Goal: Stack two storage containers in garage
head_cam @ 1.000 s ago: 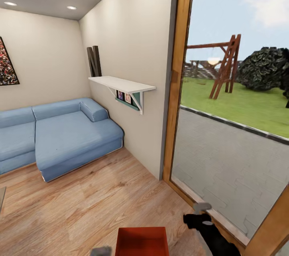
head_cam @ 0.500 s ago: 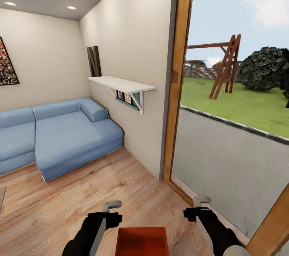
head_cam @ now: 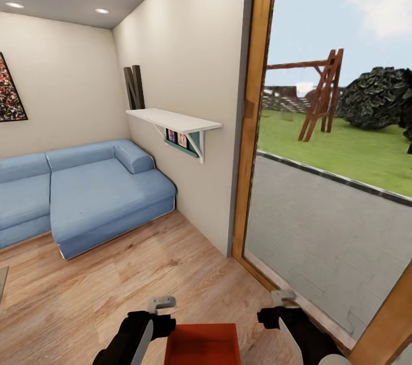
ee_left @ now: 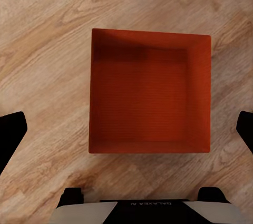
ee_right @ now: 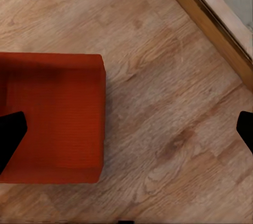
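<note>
The left arm has joined the right in head view since a second ago, both flanking the storage container (head_cam: 202, 344) on the living room wood floor (head_cam: 114, 290). Left gripper (ee_left: 126, 134) hangs above it, jaws wide; right gripper (ee_right: 126, 132) wide too, offset beside the glass door (head_cam: 326, 182). Likely pre-grasp alignment. Container's near end cut off; second bin unseen.

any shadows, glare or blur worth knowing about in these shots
Head view: even light, no glare off the glass door; distant shrubs look soft. Left wrist view: the storage container is sharp, with a shadow band inside along one wall; its ribbing is only faintly visible. Right wrist view: a similar dark band inside the container, wood floor grain slightly soft, no glare.
</note>
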Available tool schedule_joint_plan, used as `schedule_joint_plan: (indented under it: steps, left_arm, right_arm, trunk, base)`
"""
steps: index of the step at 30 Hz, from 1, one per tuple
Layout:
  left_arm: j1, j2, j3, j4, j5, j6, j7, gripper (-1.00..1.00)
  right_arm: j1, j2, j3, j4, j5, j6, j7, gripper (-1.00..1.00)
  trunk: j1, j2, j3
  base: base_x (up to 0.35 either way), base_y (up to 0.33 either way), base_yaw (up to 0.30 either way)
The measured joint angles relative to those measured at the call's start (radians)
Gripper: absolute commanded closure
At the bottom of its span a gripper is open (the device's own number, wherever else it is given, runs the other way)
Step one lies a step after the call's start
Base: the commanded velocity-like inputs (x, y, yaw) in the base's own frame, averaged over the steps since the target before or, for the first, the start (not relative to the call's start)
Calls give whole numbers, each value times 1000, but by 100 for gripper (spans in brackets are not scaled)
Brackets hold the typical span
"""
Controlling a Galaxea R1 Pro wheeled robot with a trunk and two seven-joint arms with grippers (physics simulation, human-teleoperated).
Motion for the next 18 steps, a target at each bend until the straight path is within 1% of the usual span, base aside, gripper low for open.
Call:
schedule_joint_plan:
  steps: [3,6,15,18]
  left_arm:
    - [0,0,0,0,0,0,0,-100]
    - [0,0,0,1,0,0,0,-100]
    - [0,0,0,1,-1,0,0,-100]
    - [0,0,1,2,-1,0,0,-100]
  right_arm:
    - [0,0,0,2,1,0,35,-100]
    - [0,0,0,3,2,0,49,-100]
    - [0,0,0,3,2,0,54,-100]
    - [0,0,0,3,2,0,55,-100]
  trunk:
    - [0,0,0]
    - [0,0,0]
    - [0,0,0]
    - [11,-21,-9]
  base:
    - [0,0,0]
    - [0,0,0]
    - [0,0,0]
    - [0,0,0]
